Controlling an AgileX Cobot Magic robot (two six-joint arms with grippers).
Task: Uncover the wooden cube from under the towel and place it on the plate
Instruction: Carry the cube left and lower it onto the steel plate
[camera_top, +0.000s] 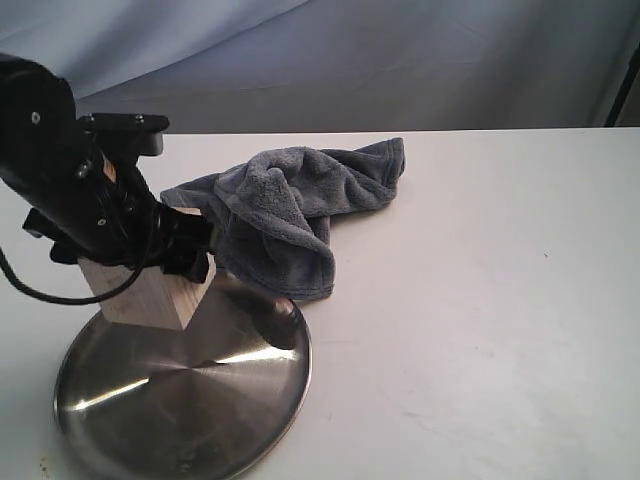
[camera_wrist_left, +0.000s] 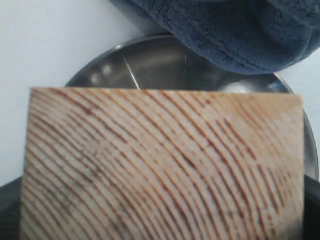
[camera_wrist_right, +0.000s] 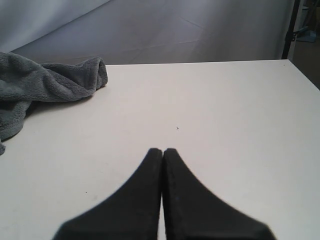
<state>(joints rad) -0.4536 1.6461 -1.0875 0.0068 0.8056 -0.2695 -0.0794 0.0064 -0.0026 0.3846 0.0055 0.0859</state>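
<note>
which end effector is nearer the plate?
Left end effector: holds the wooden cube at the plate rim. Right end effector: shut above the table, plate out of view.

Cube (camera_wrist_left: 160, 165) pale, ringed; towel (camera_top: 290, 200) prob. grey-blue.

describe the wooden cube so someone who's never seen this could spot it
On the white table, find the round shiny steel plate at the near left. At its far rim, clasped by the black left gripper, is the wooden cube: pale and hard-edged with grain lines, unlike the soft grey-blue towel crumpled just behind it.
</note>
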